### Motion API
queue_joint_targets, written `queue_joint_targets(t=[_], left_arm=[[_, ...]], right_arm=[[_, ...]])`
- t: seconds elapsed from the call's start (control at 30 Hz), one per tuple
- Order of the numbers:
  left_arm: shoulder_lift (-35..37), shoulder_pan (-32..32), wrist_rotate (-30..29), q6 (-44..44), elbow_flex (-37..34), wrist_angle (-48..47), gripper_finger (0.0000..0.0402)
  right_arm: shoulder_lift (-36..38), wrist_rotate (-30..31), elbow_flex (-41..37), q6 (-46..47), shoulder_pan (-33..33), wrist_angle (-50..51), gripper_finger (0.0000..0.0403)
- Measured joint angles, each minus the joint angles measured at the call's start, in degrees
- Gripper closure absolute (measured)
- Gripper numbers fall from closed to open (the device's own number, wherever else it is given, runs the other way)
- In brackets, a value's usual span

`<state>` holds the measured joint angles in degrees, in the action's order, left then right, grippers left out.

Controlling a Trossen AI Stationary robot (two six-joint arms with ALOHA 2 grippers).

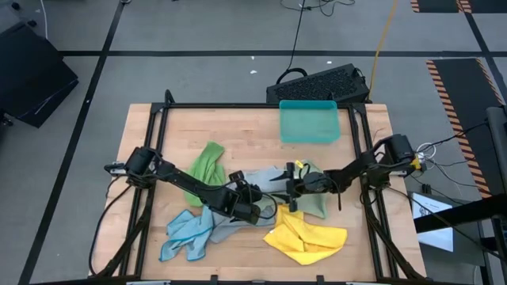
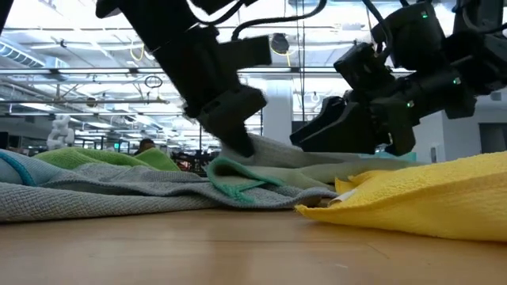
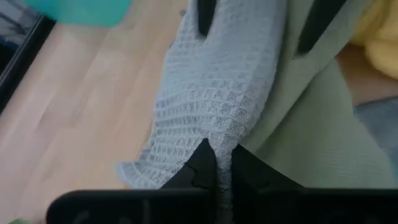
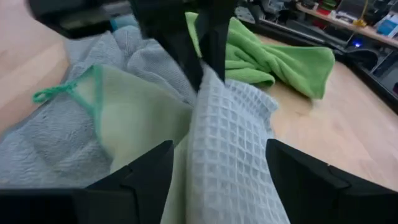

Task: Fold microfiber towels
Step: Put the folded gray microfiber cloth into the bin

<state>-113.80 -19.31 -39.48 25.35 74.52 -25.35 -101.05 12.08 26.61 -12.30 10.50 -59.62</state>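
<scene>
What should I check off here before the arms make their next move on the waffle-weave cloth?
1. Left gripper pinching the grey waffle cloth: ok, fingers shut on its edge.
2. Right gripper let go: ok, fingers stand wide apart on either side of the cloth, not clamping it.
3. Grippers clear of each other: cannot tell, they are very close at the table's middle.
4. Waffle cloth free of others: not ok, it lies over the pale green cloth.
5. Yellow cloth out of the way: ok, it lies nearer the front edge.
6. Teal tray clear: ok, at the far edge.
</scene>
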Motion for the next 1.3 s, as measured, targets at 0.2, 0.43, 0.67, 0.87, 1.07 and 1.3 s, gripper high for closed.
queue_joint_targets(t=[0.2, 0.43, 0.67, 0.87, 1.07, 1.3], left_arm=[[0.40, 0.15, 1.26, -0.29, 0.02, 0.02, 0.0387], [0.40, 0.17, 1.72, -0.79, 0.02, 1.13, 0.0383], [0.40, -0.28, 1.98, -0.90, 0.02, 1.19, 0.0383], [0.40, -0.26, 2.05, 0.30, 0.02, 1.30, 0.0372], [0.40, -0.31, 2.24, 6.64, 0.02, 1.43, 0.0315], [2.69, -2.19, 3.86, 11.40, 0.02, 0.88, 0.0252]], right_arm=[[-4.05, 0.10, 3.22, -0.85, 0.00, 3.06, 0.0137], [-7.24, 4.47, 6.48, -1.46, 0.02, 5.85, 0.0184], [-7.20, 4.52, 6.44, -2.50, -0.02, 5.08, 0.0313], [-6.82, 4.42, 6.44, -1.99, -0.04, 5.46, 0.0386], [-3.34, 4.42, 6.42, -1.49, -0.09, 7.97, 0.0364], [2.02, 4.39, 6.38, -3.30, -0.07, 12.56, 0.0385]])
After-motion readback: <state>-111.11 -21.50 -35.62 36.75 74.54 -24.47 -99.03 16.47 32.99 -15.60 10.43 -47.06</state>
